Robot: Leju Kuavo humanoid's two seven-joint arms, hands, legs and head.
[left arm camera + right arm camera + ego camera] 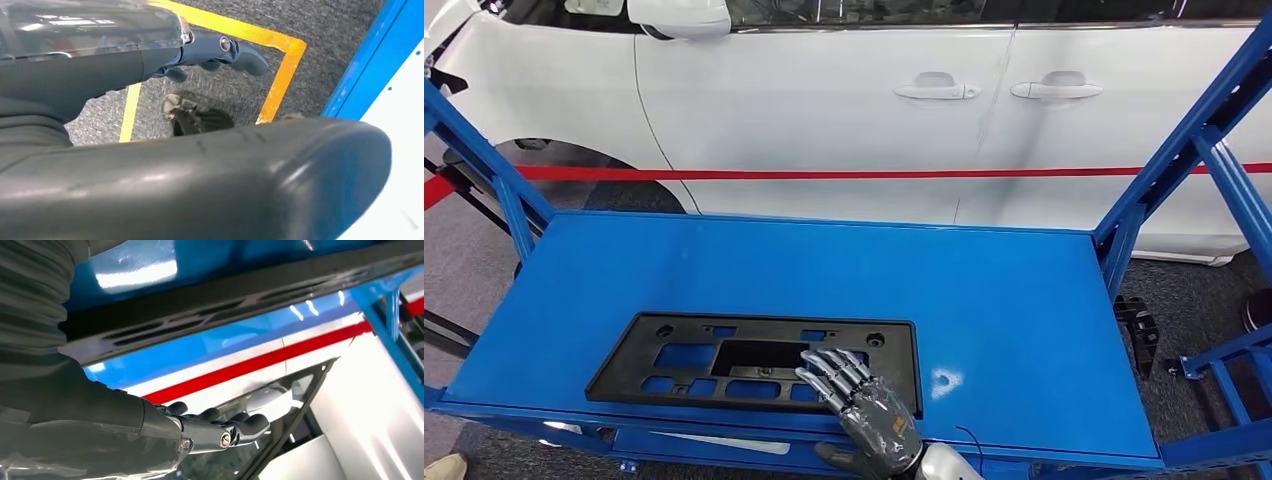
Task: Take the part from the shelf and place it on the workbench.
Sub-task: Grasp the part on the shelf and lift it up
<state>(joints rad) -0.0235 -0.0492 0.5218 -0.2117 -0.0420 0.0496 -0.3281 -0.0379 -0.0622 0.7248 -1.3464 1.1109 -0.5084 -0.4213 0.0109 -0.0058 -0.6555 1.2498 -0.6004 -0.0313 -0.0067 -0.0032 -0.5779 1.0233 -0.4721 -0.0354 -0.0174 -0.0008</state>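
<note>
One black part (754, 360), one blue workbench (984, 300), one white car (844, 100), two door handles (937, 90)

My right hand (864, 405) is built of silver-grey metal segments, the fingers (829, 368) banded with darker gaps between the links, and a dark grey thumb sits beside a glossy silver wrist. Through the right wrist camera I see the ribbed grey cover (30, 315), a clear plastic wrap over the back of the hand, and a dark finger (235, 430) with a small silver screw at its pivot. My left hand (215, 52) shows the same dark grey finger with a round screw head, under a shiny transparent cover.
</note>
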